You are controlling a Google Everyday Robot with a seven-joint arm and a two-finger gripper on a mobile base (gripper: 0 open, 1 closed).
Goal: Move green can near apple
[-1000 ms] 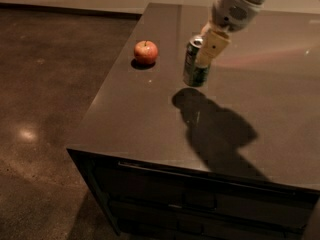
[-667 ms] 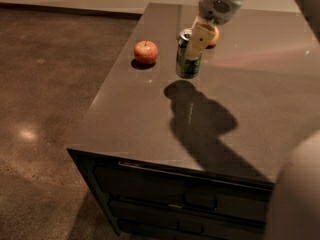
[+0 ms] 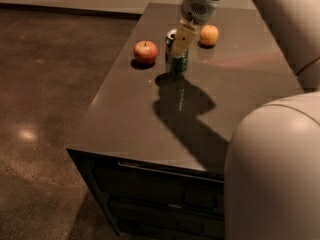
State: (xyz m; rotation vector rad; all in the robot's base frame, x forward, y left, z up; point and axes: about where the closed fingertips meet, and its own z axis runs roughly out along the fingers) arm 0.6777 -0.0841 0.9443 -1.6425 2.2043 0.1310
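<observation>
Gripper: the gripper (image 3: 179, 48) hangs from the arm (image 3: 280, 14) over the far half of the table (image 3: 125, 134); its fingers are closed on the top of the green can (image 3: 178, 63), and one pale finger (image 3: 183, 35) lies across the can's front.
Green can: upright, just beside the apple (image 3: 145, 52), which sits at its 9 o'clock with a narrow gap between them. Whether the can's base touches the tabletop cannot be told.
Change from earlier: a second ago the can was well apart from the apple; now the gap is much smaller. The gripper has travelled with the can toward 9 o'clock.
Orange: the orange (image 3: 209, 35) at the can's 2 o'clock is in plain view; it was mostly hidden behind the gripper before.
Robot body: the pale body (image 3: 275, 174) fills more of the 4 to 5 o'clock corner than before.
Shadow: the arm's shadow (image 3: 185, 109) starts at the can's base and runs toward 5 o'clock.
Edges: the table's left edge is near the apple at its 9 o'clock; the front edge, above the drawers (image 3: 165, 204), is well apart from the can at 6 o'clock.
Open room: bare tabletop spreads from the can toward 6 and 7 o'clock and toward 3 o'clock.
</observation>
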